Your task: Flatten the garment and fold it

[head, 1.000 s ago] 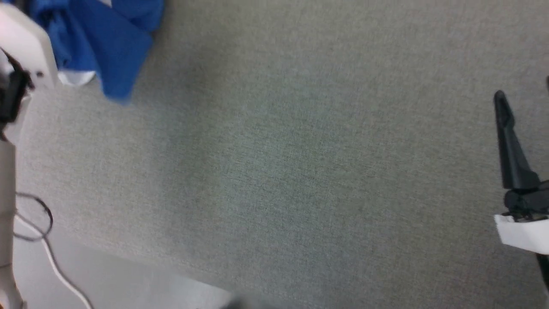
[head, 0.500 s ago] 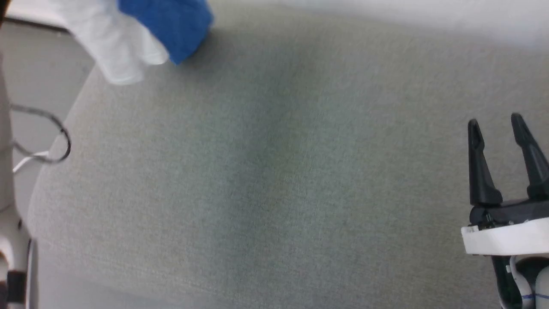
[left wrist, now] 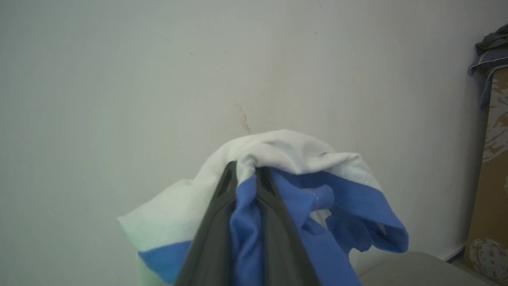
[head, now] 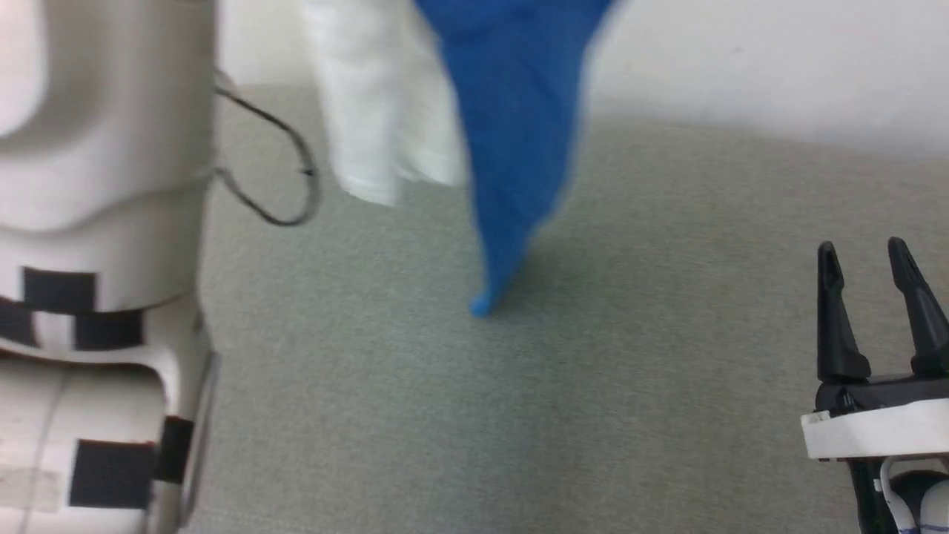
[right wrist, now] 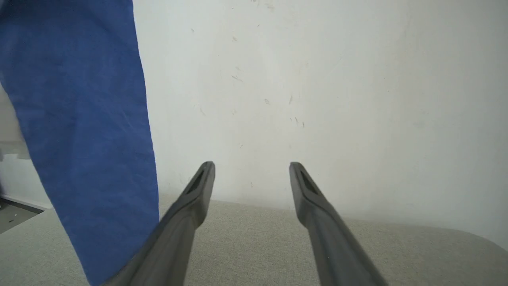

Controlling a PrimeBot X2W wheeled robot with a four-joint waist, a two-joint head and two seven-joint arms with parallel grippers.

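Garment (head: pixel 511 148): royal-blue panel, plain white body next to it. Left gripper (left wrist: pixel 245 169) fingers dark grey. Right gripper (head: pixel 861 246) fingers black, white band at base. Left arm (head: pixel 96 222) cream-white with black square patches. Cable (head: pixel 296 170) dark grey. Tabletop (head: pixel 593 408) grey-green, fine woven texture. Wall (head: pixel 778 67) off-white, faint specks. Box (left wrist: pixel 492 178) brown, pale mottled print. Cloth (left wrist: pixel 490 43) dark grey, pale edging.

1. Padded surface (head: pixel 593 408): before me, with the wall (head: pixel 741 59) behind its far edge.
2. Garment (head: pixel 511 148): hangs from my left gripper (left wrist: pixel 245 169) above the far edge, its lowest tip over the middle.
3. Cable (head: pixel 282 163): between my left forearm (head: pixel 96 222) and the garment.
4. Right gripper (head: pixel 861 246): over the near right part, well apart from the garment.
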